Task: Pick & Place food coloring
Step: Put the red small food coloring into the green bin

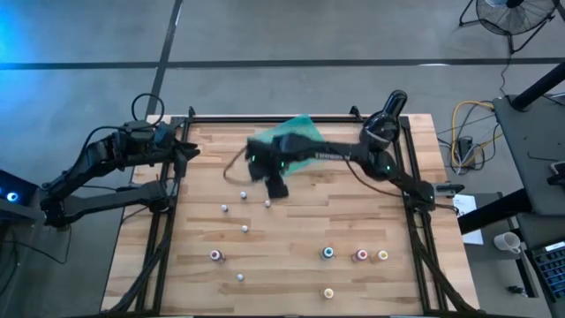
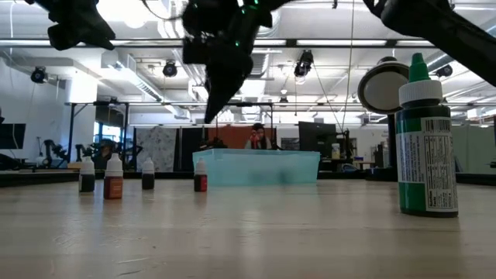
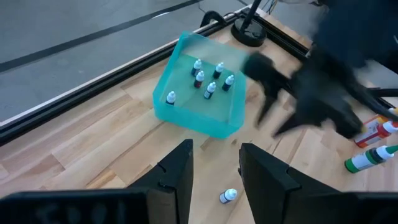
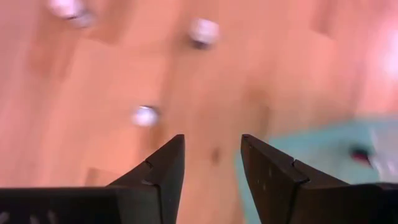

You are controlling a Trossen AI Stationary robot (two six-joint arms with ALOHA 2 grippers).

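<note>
With the right hand point(image 4: 211, 163) held apart and empty beside the teal tray point(image 3: 186, 115), upright bottles point(image 1: 245, 228) could be toppled on descent.

Over the wooden worktop point(image 1: 291, 256) the right arm reached from the right edge across the teal tray point(image 1: 296, 129), its gripper point(image 1: 275, 189) blurred near three small bottles point(image 1: 244, 200), while more bottles point(image 1: 360, 255) stood nearer and the left gripper point(image 1: 189, 150) waited at the left edge.
</note>
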